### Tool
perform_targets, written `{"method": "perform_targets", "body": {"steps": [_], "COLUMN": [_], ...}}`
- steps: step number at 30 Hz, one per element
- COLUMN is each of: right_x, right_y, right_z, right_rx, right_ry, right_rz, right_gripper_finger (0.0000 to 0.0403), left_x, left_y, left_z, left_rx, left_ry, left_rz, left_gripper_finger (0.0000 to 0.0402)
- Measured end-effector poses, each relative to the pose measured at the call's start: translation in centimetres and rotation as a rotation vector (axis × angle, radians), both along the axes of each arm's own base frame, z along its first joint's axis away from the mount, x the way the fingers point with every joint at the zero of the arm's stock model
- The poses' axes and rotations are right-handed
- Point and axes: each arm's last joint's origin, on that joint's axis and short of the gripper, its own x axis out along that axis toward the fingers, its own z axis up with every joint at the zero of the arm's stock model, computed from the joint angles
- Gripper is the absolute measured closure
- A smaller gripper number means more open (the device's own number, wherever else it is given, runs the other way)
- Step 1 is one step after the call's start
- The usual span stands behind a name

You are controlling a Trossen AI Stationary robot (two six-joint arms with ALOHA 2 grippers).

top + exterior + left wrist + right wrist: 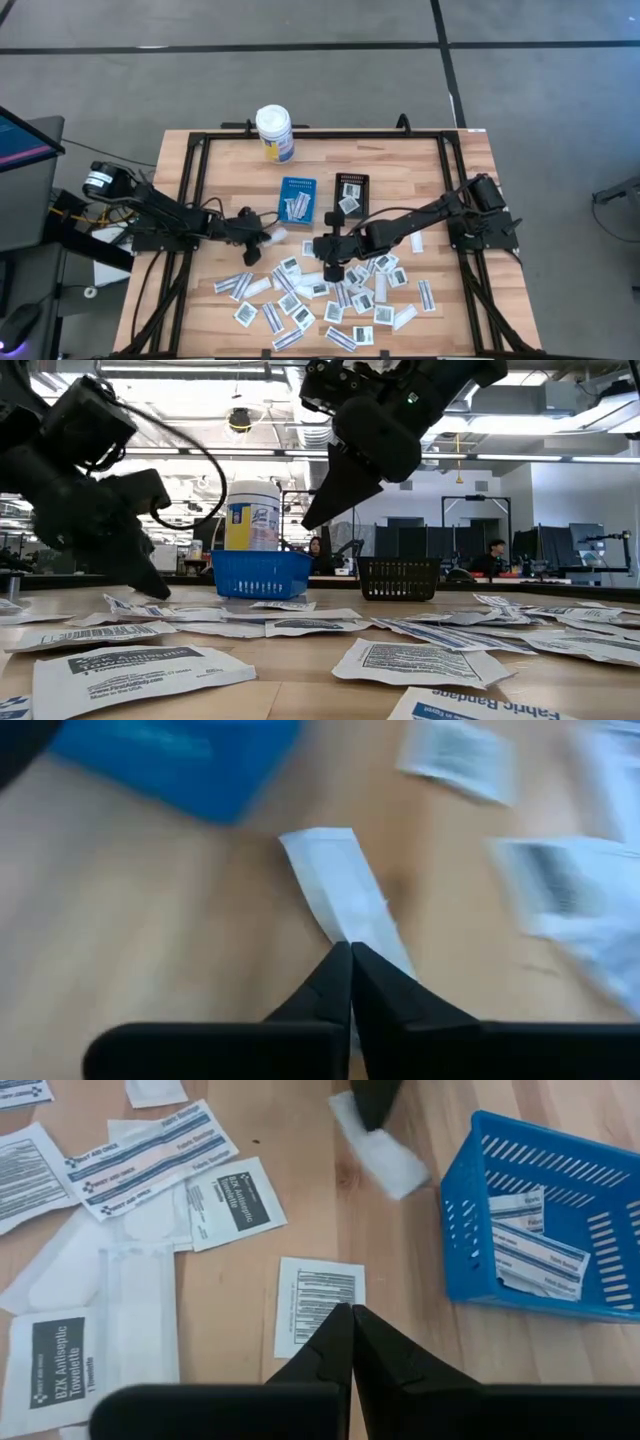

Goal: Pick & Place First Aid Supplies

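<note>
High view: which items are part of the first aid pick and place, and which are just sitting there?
Job:
- white packets scattered on the table
- narrow strip packet, left gripper shut on it
- blue tray, strips inside
- black tray, packets inside

Lying about:
- white bottle with yellow label
- right gripper, shut, holding nothing

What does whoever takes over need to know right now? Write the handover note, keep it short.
Left gripper: shut on the end of a narrow white paper strip packet near the blue plastic tray.
Right gripper: shut, empty, above the scattered white paper packets.
Done: a few packets in the blue tray and the black mesh tray.
Left: dozens loose on the wooden table.
</note>
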Motion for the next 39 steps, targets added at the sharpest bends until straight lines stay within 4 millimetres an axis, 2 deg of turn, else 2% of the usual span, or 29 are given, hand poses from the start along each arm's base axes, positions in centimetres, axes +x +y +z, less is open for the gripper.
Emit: {"method": "perform_targets", "body": {"steps": [4, 7, 10, 14, 17, 21, 26, 29, 33, 36, 39], "right_x": [-0.1, -0.2, -0.3, -0.3, -0.3, -0.3, -0.3, -0.3, -0.3, -0.3, -0.2], "right_y": [0.4, 0.6, 0.9, 1.1, 1.1, 1.1, 1.1, 1.1, 1.1, 1.0, 0.9], "right_z": [0.0, 0.0, 0.0, 0.0, 0.0, 0.0, 0.0, 0.0, 0.0, 0.0, 0.0], "right_rx": [0.005, 0.016, 0.018, 0.023, 0.026, 0.028, 0.028, 0.028, 0.023, 0.006, -0.012], "right_ry": [0.003, 0.001, 0.0, -0.002, -0.003, -0.004, -0.007, -0.007, -0.004, 0.001, 0.001], "right_rz": [0.003, -0.003, 0.002, 0.003, -0.001, -0.003, -0.003, -0.003, 0.003, 0.019, 0.037], "right_gripper_finger": [0.0403, 0.0403, 0.0403, 0.0403, 0.0403, 0.0403, 0.0403, 0.0403, 0.0403, 0.0403, 0.0403], "left_x": [1.3, 2.0, 3.1, 4.1, 4.7, 5.3, 5.6, 5.8, 6.1, 5.5, 4.5], "left_y": [-1.2, -2.2, -2.0, 0.2, 2.4, 5.3, 6.5, 6.0, 4.5, 2.4, -0.1], "left_z": [2.8, 4.5, 6.6, 7.8, 7.5, 6.0, 4.6, 4.9, 7.6, 9.5, 10.5], "left_rx": [0.033, 0.119, 0.254, 0.344, 0.303, 0.223, 0.206, 0.199, 0.187, 0.137, 0.108], "left_ry": [-0.146, -0.203, -0.279, -0.285, -0.266, -0.196, -0.131, -0.146, -0.263, -0.357, -0.39], "left_rz": [-0.085, -0.144, -0.032, 0.158, 0.168, 0.238, 0.274, 0.257, 0.2, 0.122, 0.011], "left_gripper_finger": [0.0398, 0.0398, 0.0397, 0.0395, 0.0395, 0.0387, 0.035, 0.0322, 0.0299, 0.0296, 0.0298]}}
